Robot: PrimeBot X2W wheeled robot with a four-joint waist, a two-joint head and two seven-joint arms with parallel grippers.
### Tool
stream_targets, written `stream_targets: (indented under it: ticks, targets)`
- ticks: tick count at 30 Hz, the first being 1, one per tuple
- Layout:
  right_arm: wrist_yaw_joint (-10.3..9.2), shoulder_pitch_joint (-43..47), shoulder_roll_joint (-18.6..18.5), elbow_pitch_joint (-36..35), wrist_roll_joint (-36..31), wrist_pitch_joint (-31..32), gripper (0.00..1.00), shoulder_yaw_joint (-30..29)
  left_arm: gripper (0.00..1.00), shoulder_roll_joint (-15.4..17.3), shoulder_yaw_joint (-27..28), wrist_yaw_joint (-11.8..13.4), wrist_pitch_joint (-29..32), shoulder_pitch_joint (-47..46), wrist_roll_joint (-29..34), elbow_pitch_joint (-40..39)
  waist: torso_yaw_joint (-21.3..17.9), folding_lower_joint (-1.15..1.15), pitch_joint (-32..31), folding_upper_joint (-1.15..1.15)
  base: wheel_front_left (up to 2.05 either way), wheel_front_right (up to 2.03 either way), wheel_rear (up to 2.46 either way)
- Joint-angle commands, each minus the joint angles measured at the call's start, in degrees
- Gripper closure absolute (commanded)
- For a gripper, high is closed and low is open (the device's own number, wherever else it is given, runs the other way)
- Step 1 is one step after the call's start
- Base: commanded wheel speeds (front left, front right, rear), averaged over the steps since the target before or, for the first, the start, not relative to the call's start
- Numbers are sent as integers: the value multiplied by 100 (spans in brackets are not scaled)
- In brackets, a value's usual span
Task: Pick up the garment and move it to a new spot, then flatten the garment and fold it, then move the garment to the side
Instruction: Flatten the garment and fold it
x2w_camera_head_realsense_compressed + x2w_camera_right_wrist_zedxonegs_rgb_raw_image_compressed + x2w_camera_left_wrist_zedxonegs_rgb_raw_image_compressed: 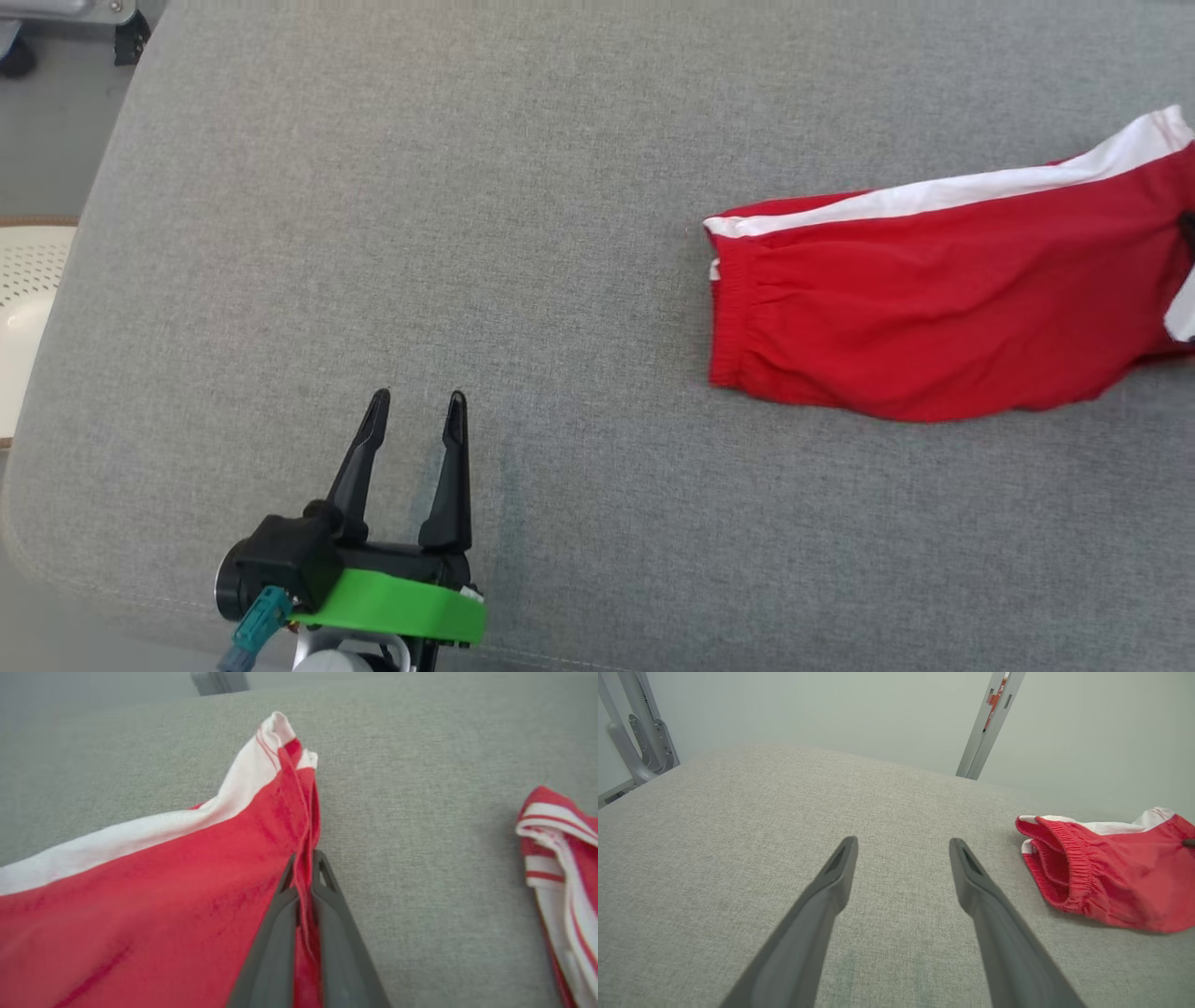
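Light was bright, soft and even across all views, with only faint shadows beneath the garment; the head view was sharp, the right wrist view blurred throughout, and the left wrist view bowed toward its edges.

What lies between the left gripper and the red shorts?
Nothing but bare grey cushion lies between the left gripper and the shorts. The head view shows this stretch, and the left wrist view agrees.
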Motion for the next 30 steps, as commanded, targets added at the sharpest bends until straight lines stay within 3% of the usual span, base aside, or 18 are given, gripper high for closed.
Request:
stream_targets:
  ticks: [1,5,9,15,20,29,30]
  targets:
    - [-12,111,-31,-88,64,-90,100,-132,0,1,62,-33,-16,140,70,-21,-121,0,-209,0,0,0,0]
    - [-11,270,-27,-454,201,-150,100,-221,0,0,171,-29,-15,321,48,-34,-152,0,-373,0,0,0,0]
    - [-7,478,249,-1074,430,102,100,167,0,0,175,33,-16,475,-37,-37,-169,0,-535,0,0,0,0]
    - [-7,551,1032,-1811,455,508,100,1123,0,1,4,142,-16,503,-161,-24,-147,0,-581,0,0,0,0]
    - [-8,389,1705,-1528,126,501,100,1694,0,1,-156,177,-16,331,-261,80,-2,0,-525,0,0,0,0]
    - [-7,174,2066,-662,-158,-98,100,1870,0,1,-170,244,-16,317,-303,233,151,0,-605,0,0,0,0]
    - [-7,154,2074,-607,-123,-186,89,1889,0,1,-162,248,-15,342,-296,245,143,0,-624,0,0,0,0]
